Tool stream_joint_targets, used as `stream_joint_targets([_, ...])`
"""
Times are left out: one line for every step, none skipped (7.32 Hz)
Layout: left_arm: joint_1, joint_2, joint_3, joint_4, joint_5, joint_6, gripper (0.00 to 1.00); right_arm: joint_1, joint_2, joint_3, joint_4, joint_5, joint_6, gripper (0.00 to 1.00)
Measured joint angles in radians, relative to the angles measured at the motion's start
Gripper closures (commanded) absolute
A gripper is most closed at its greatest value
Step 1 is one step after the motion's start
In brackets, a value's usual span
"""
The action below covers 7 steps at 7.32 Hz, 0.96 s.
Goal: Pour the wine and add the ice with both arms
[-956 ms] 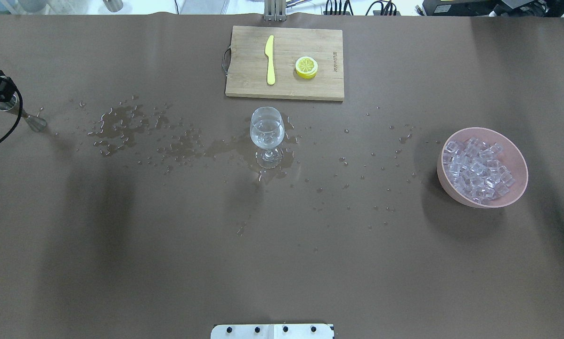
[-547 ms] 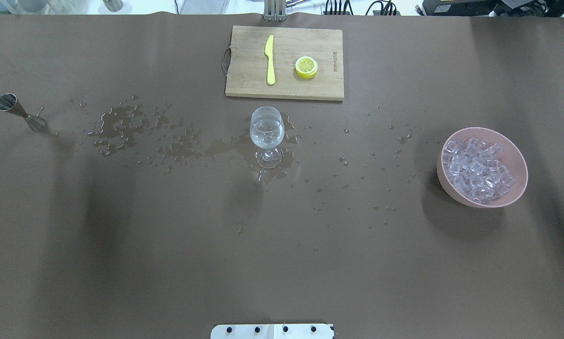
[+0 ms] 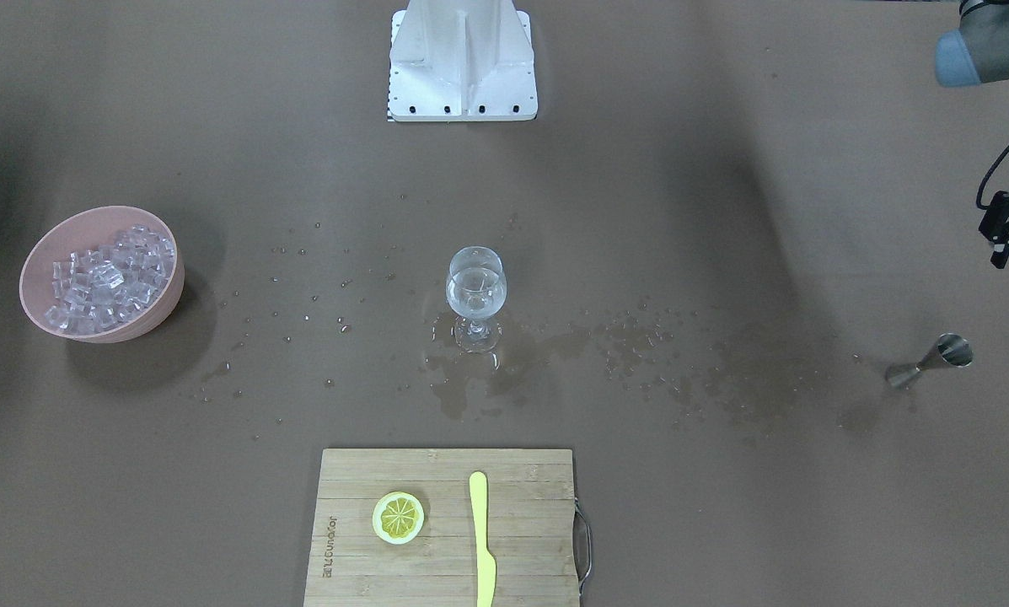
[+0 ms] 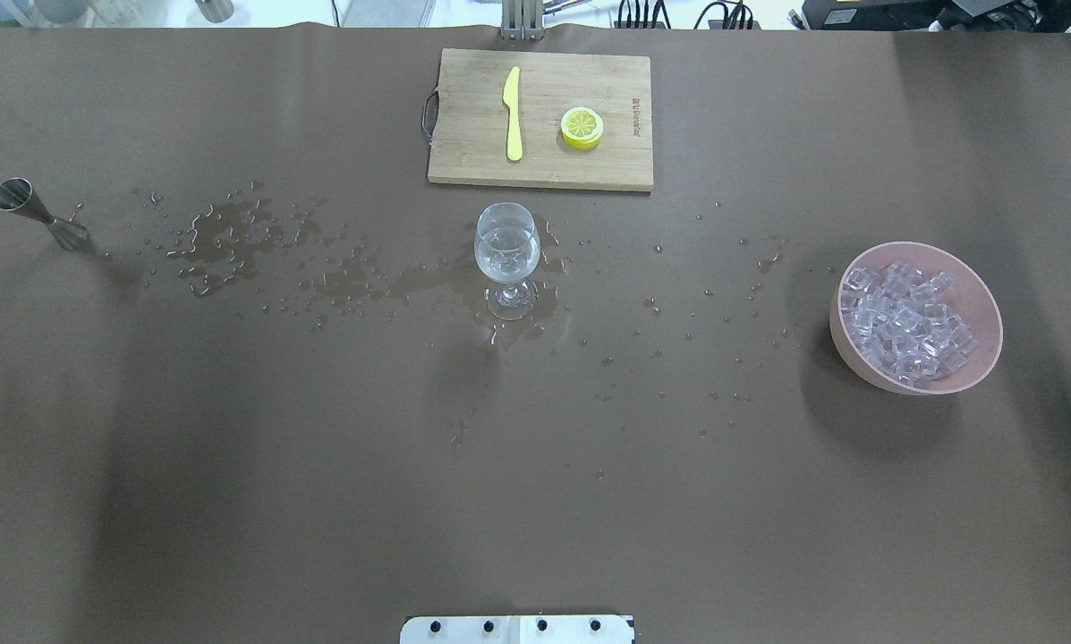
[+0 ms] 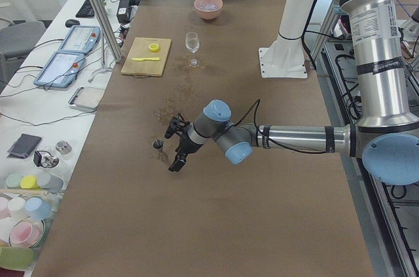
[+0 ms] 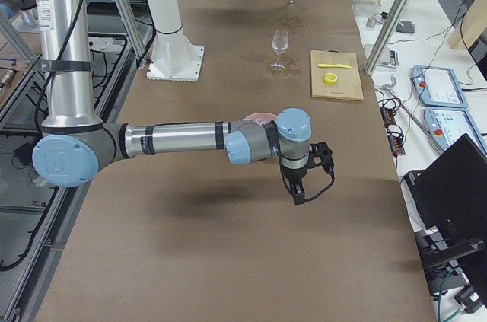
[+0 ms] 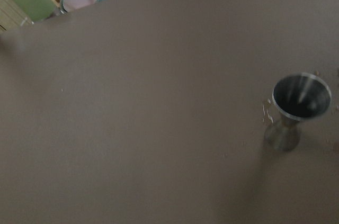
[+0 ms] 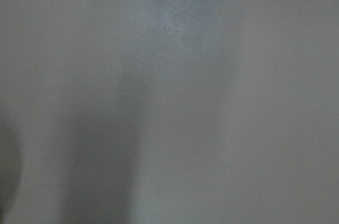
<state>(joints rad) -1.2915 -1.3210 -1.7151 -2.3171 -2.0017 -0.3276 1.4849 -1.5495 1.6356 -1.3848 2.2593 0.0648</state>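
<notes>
Both stretch level, wrists bent down: left arm (image 5: 294,138), left gripper (image 5: 176,163) beside the jigger (image 5: 158,145); right arm (image 6: 175,139), right gripper (image 6: 298,196) right of the ice (image 4: 904,324) bowl (image 4: 848,353); jaw gaps cannot be told

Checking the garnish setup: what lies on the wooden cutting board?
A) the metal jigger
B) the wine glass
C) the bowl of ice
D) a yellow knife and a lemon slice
D: the yellow knife and lemon slice lie on the cutting board.
</notes>
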Motion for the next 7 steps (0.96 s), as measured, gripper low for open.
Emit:
stream_joint_targets([-0.082, 0.001, -0.004, 0.120, -0.089, 0.163, 0.02, 0.000, -0.005, 0.001, 0.001, 0.000, -0.002, 0.00])
stream_joint_targets([-0.150, -0.004, -0.022, 0.272, -0.137, 0.297, 0.02, 0.000, -0.009, 0.002, 0.001, 0.000, -0.003, 0.00])
stream_joint_targets([-0.203, -0.015, -0.050, 0.445, -0.156, 0.390, 0.02, 0.000, -0.010, 0.002, 0.001, 0.001, -0.003, 0.00])
stream_joint_targets([-0.235, -0.034, -0.068, 0.607, -0.163, 0.440, 0.02, 0.000, -0.012, 0.004, 0.001, 0.001, -0.003, 0.00])
stream_joint_targets([-0.250, -0.058, -0.077, 0.757, -0.167, 0.461, 0.02, 0.000, -0.015, 0.008, 0.002, 0.002, -0.003, 0.00])
stream_joint_targets([-0.255, -0.079, -0.082, 0.856, -0.188, 0.468, 0.02, 0.000, -0.015, 0.018, 0.002, 0.002, -0.001, 0.00])
stream_joint_targets([-0.258, -0.089, -0.084, 0.888, -0.231, 0.470, 0.02, -0.002, -0.011, 0.042, 0.002, 0.003, 0.015, 0.00])
